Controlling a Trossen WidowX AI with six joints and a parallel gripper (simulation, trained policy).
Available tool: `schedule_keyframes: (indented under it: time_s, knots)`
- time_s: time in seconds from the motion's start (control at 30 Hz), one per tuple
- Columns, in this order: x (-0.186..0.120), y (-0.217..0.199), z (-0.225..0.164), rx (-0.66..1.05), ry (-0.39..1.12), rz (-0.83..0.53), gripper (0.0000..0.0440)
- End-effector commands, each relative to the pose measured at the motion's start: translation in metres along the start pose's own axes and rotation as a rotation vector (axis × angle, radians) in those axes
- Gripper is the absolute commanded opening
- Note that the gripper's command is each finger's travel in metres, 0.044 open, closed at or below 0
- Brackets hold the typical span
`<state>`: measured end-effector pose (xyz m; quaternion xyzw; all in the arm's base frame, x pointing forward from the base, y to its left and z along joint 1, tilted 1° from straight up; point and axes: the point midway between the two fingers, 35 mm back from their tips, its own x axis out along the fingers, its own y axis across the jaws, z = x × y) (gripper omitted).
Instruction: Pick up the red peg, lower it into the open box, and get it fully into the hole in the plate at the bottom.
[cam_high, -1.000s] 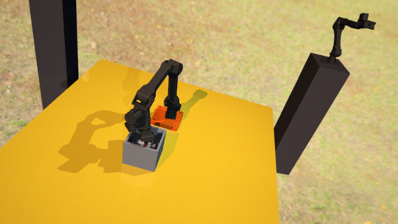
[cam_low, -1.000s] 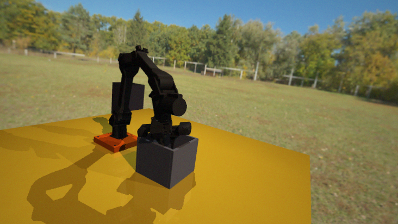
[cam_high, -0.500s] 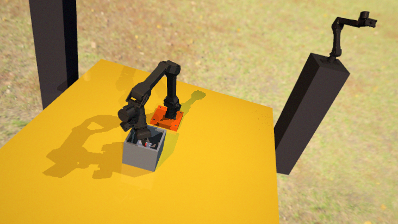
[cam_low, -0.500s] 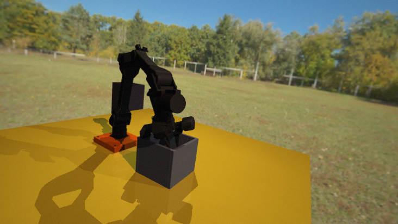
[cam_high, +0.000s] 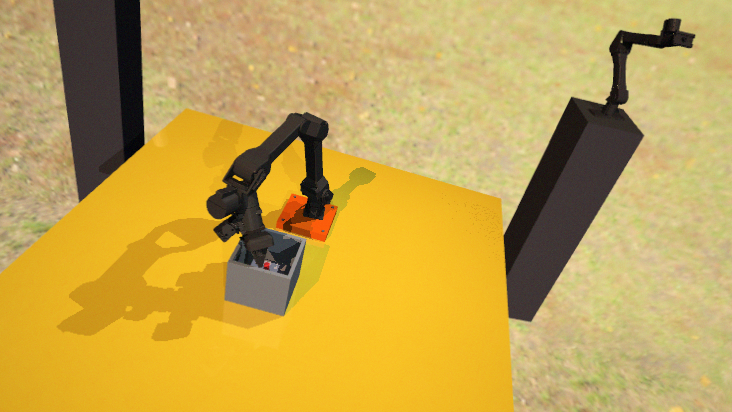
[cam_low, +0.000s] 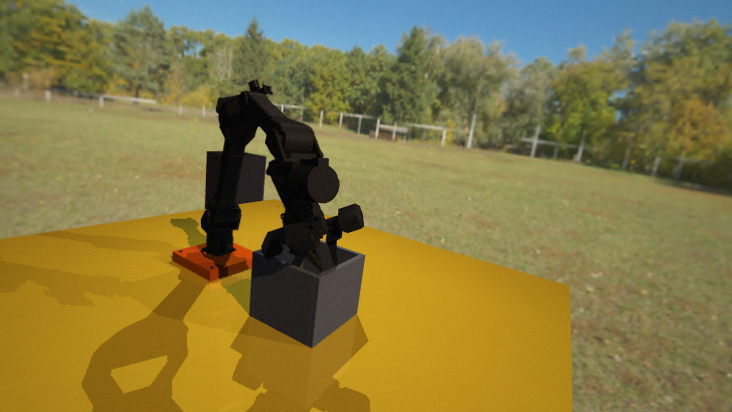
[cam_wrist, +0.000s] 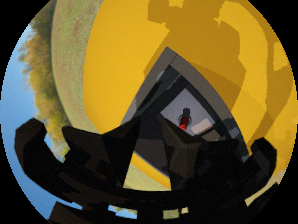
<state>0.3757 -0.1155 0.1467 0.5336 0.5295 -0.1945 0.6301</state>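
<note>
1. At the upper left of the top view, a dark pillar (cam_high: 92, 102) stands beside the yellow table (cam_high: 409, 307) (cam_low: 461, 317) (cam_wrist: 107, 65).
2. Left of centre, the black arm (cam_high: 279, 148) (cam_low: 294, 135) bends over and reaches down into the open gray box (cam_high: 258, 286) (cam_low: 284, 299) (cam_wrist: 205, 85).
3. Its gripper (cam_high: 260, 264) (cam_low: 328, 267) (cam_wrist: 151, 120) tilts inside the box, fingers parted by a modest gap, with nothing gripped.
4. I see the red peg (cam_high: 266, 265) (cam_wrist: 183, 125) down in the box, by the hole in the pale plate (cam_wrist: 173, 111). In the wrist view it shows right of centre, past the right-hand finger. I can't tell how deep it sits.
5. Right of the box's back edge lies the orange base (cam_high: 325, 232) (cam_low: 211, 274), under the arm's foot.
6. At the far right, another black arm (cam_high: 619, 71) stands on a tall dark post (cam_high: 573, 204).
</note>
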Motion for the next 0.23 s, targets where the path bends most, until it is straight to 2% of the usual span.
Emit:
schedule_keyframes:
  time_s: [0.0, 0.2]
  knots:
    - [0.0006, 0.0029, 0.0034, -0.017, 0.009, 0.018, 0.0131]
    - [-0.0003, 0.0081, 0.0080, -0.048, 0.019, 0.051, 0.0131]
